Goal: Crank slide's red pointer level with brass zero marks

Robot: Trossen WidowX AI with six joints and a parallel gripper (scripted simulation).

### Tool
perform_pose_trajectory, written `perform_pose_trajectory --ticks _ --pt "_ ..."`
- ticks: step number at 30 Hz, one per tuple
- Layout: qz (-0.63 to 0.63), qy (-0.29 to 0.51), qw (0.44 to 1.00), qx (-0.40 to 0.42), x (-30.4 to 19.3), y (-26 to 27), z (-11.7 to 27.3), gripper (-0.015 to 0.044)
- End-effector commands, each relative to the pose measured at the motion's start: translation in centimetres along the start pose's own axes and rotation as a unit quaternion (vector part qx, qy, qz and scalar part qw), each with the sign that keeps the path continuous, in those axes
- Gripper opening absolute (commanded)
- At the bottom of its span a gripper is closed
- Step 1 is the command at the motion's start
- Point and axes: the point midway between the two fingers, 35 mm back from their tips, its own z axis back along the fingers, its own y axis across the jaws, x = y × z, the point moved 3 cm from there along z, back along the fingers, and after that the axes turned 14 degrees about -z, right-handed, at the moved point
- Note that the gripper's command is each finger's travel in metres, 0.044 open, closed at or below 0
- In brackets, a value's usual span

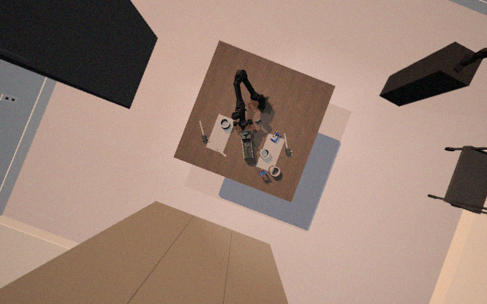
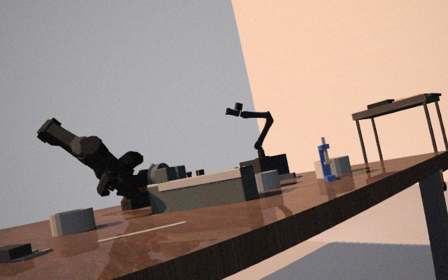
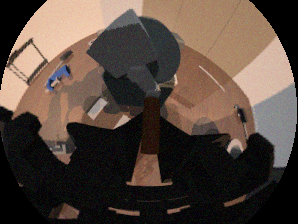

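Observation:
The machine is a long grey-green box with a pale top rail, in the middle of the wooden table; from above it shows as a dark narrow body. A grey crank disc sits at its left end and fills the upper middle of the wrist view. My gripper is at that end, shut on the brown-red crank handle, which runs up between my dark fingers. No red spot can be made out on the slide. The brass marks are too small to make out.
Grey blocks, a blue clamp, a flat dark piece and a pale strip lie on the table. A small dark arm on a box stands behind the machine. A metal side table stands far right.

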Motion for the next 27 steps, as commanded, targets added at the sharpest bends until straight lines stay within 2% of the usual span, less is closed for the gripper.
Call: perform_pose_trajectory --ticks 1,27 --pt "0.001 0.008 1.000 0.008 -0.49 0.62 -0.37 0.0000" --pt "0.001 0.008 1.000 0.008 -0.72 1.12 -0.46 0.0000"
